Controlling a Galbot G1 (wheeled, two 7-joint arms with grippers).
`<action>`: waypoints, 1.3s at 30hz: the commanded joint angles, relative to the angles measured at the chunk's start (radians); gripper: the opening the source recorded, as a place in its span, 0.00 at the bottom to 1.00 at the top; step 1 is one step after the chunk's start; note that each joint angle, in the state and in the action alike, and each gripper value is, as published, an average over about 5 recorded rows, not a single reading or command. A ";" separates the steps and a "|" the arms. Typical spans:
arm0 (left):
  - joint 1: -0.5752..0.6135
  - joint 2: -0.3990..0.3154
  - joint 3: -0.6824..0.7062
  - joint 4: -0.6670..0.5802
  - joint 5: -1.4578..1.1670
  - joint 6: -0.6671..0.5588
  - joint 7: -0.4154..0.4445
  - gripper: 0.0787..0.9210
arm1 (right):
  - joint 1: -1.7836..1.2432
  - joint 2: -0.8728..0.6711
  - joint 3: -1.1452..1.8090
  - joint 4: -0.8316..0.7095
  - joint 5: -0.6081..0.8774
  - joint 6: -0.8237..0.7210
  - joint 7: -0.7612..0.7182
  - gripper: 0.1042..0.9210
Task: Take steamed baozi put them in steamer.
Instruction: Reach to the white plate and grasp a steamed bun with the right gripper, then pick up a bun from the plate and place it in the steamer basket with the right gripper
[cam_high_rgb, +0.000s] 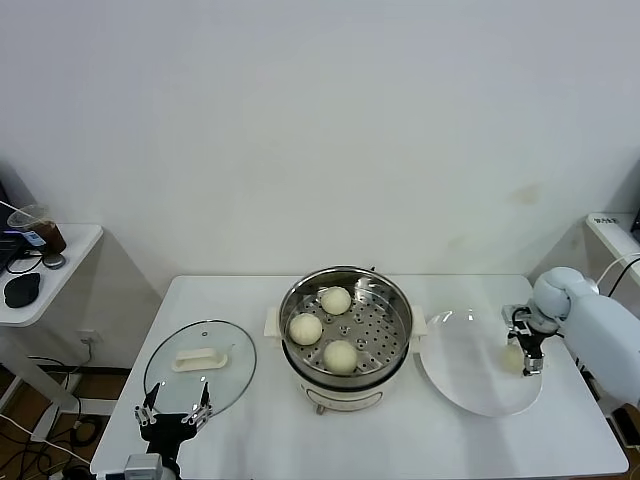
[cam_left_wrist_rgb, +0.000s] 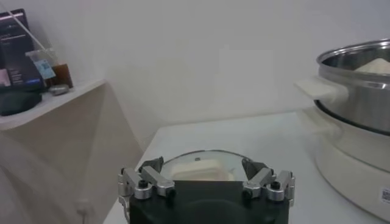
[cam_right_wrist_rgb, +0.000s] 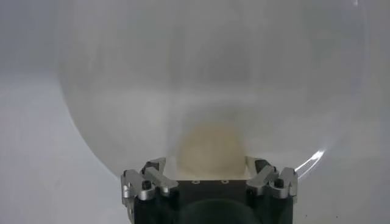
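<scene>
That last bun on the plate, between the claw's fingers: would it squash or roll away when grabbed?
The bun looks smooth and rounded, so a nudge would probably roll it across the flat plate. Its puffy, doughy look suggests it is soft and light, likely denting under a hard squeeze. The right gripper stands open around it, which should block rolling as it closes.

Cream-white baozi (cam_high_rgb: 336, 299) in shiny perforated steel steamer (cam_high_rgb: 392, 345) (cream base), white plate (cam_high_rgb: 455, 385) alongside

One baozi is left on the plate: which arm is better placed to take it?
The right. The right gripper hangs open straddling the last baozi on the plate, beside the steamer. The left gripper waits by the glass lid, across the table.
</scene>
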 joint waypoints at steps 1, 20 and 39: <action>-0.001 -0.001 0.002 0.002 0.000 0.000 0.000 0.88 | -0.001 0.008 0.000 -0.005 -0.005 -0.004 0.015 0.84; -0.030 0.003 0.016 0.009 0.018 -0.001 -0.006 0.88 | 0.240 -0.155 -0.247 0.227 0.325 -0.174 -0.019 0.47; -0.056 0.021 0.030 0.003 0.027 0.000 -0.010 0.88 | 0.961 0.183 -0.840 0.501 0.927 -0.471 0.055 0.47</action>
